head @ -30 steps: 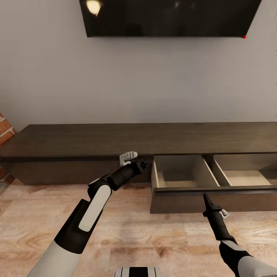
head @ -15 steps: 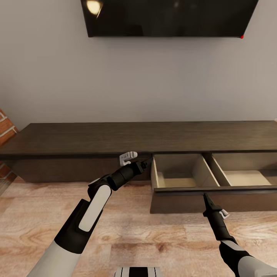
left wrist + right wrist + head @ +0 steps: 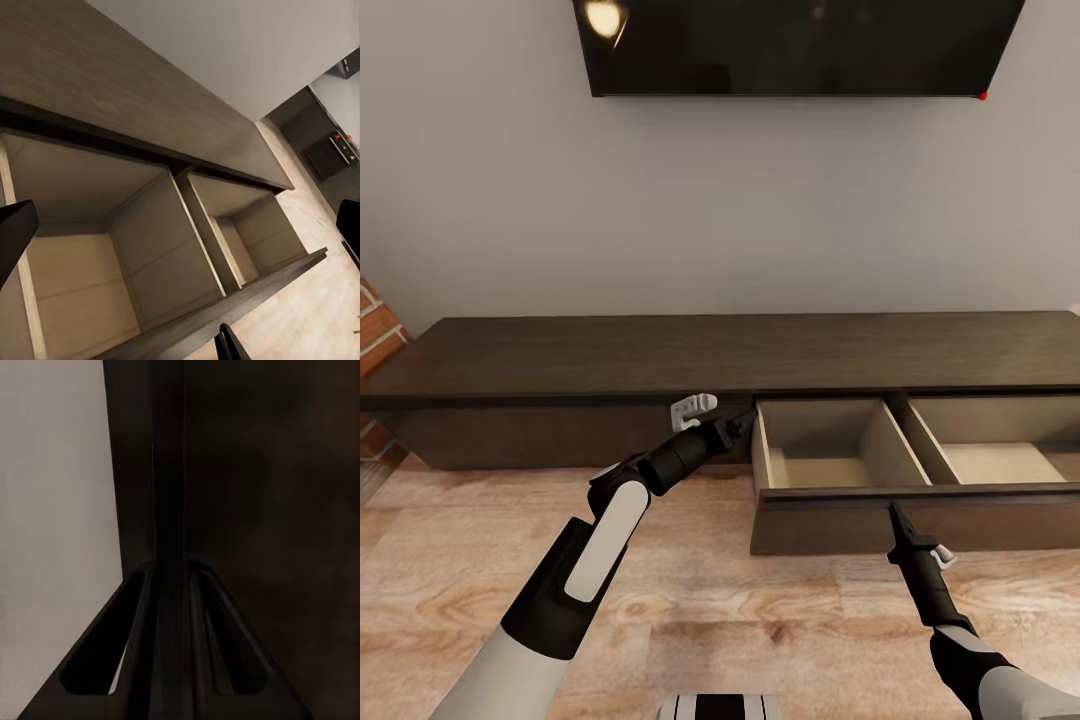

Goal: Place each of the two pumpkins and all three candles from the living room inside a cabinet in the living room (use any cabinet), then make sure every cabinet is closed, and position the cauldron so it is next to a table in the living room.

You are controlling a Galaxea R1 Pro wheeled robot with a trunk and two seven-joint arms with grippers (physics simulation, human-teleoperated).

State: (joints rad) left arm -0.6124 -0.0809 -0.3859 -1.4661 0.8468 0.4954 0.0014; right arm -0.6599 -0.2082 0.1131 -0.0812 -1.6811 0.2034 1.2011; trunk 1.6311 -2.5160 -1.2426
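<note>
change vs earlier: room in the head view draws in slightly toward the centre and up (TV edge, brick, cabinet all go together), so that's camera/base motion. Arms hold the same pose relative to the robot. Drawer is open a little further.

cabinet [image 3: 660,365]: long low dark console against the wall under the TV [image 3: 790,45]. Long axis runs left-right across the head view, parallel to the wall; fronts face the robot.

drawer [image 3: 920,510]: pulled out toward the robot, right of centre. Two pale compartments split by a divider; both look empty. Its long axis is parallel to the cabinet, and it travels straight in/out, perpendicular to the wall.

left end effector [image 3: 738,425]: at the drawer's left rear corner, just under the cabinet top. Left wrist view looks into the compartments [image 3: 112,247] with finger tips at opposite frame edges, so it's spread wide, holding nothing.

right end effector [image 3: 895,515]: tip at the top edge of the drawer front. Right wrist view shows fingers [image 3: 169,585] closed on the edge of the drawer front.

step (my read): drawer is open and ready to load, but the left gripper is empty and the right one grips the drawer front. Next is fetching pumpkins/candles.

how to do it well: leave the drawer out. Withdraw both arms clear of the front edge before turning the base, so nothing nudges it shut. When closing later, push square on the front, along its travel, not at an angle.
</note>
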